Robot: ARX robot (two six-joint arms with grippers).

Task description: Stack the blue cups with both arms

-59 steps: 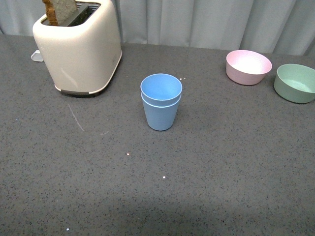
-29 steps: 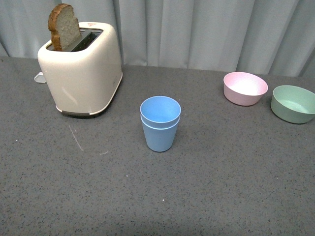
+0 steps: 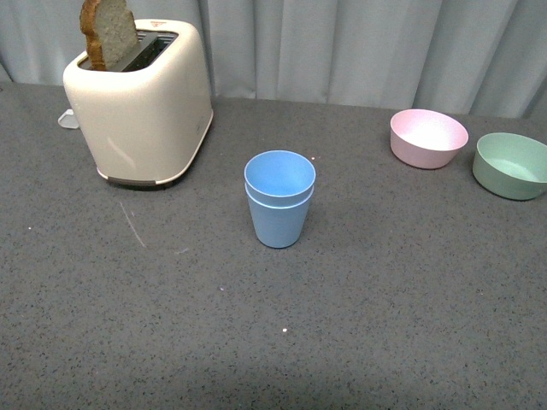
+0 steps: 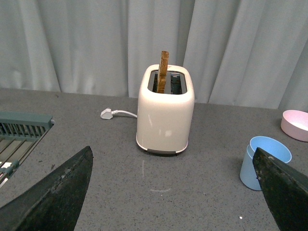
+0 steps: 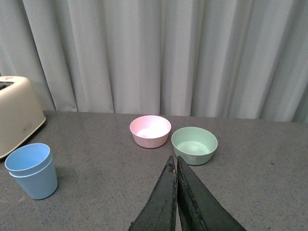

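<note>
Two blue cups (image 3: pixel 279 198) stand nested one inside the other, upright in the middle of the grey table. Neither arm shows in the front view. In the left wrist view the stacked blue cups (image 4: pixel 262 162) sit partly behind one black finger, and my left gripper (image 4: pixel 175 166) is open wide with nothing between its fingers. In the right wrist view the blue cups (image 5: pixel 31 170) stand far off to one side, while my right gripper (image 5: pixel 174 160) is shut, fingers pressed together and holding nothing.
A cream toaster (image 3: pixel 141 98) with a slice of bread (image 3: pixel 108 32) stands at the back left. A pink bowl (image 3: pixel 428 137) and a green bowl (image 3: pixel 511 165) sit at the back right. A grey rack (image 4: pixel 19 132) shows in the left wrist view. A grey curtain hangs behind the table.
The front view has shifted up and then down again, so everything sits slightly differently in the picture. The nested cups have not moved on the table.
</note>
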